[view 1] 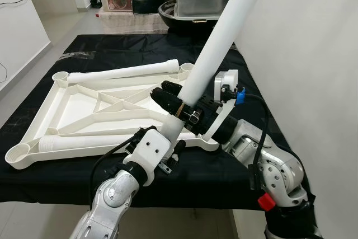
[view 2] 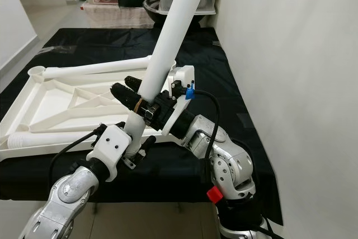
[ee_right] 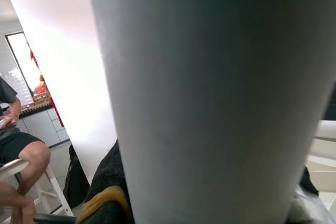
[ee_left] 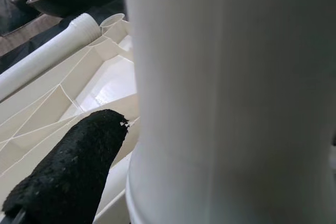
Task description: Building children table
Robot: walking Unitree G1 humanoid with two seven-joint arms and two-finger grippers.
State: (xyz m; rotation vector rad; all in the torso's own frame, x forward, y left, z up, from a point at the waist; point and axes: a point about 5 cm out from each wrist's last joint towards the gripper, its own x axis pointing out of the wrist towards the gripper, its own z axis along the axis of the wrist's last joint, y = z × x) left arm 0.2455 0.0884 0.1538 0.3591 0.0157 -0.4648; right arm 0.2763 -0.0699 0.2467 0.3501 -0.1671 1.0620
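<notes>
Early on — right end effector (view 1: 178, 100) clamped on one white leg (view 1: 224, 37), left end effector (view 1: 168, 132) grip unclear, over upturned tabletop (view 1: 84, 110) — two legs (view 1: 120, 72) loose.

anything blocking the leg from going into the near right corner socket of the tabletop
Nothing visible blocks it. The white leg, held by the right gripper, slants down to the left past that corner of the upturned tabletop. The grippers hide the socket itself, but the leg isn't seated in it.
</notes>
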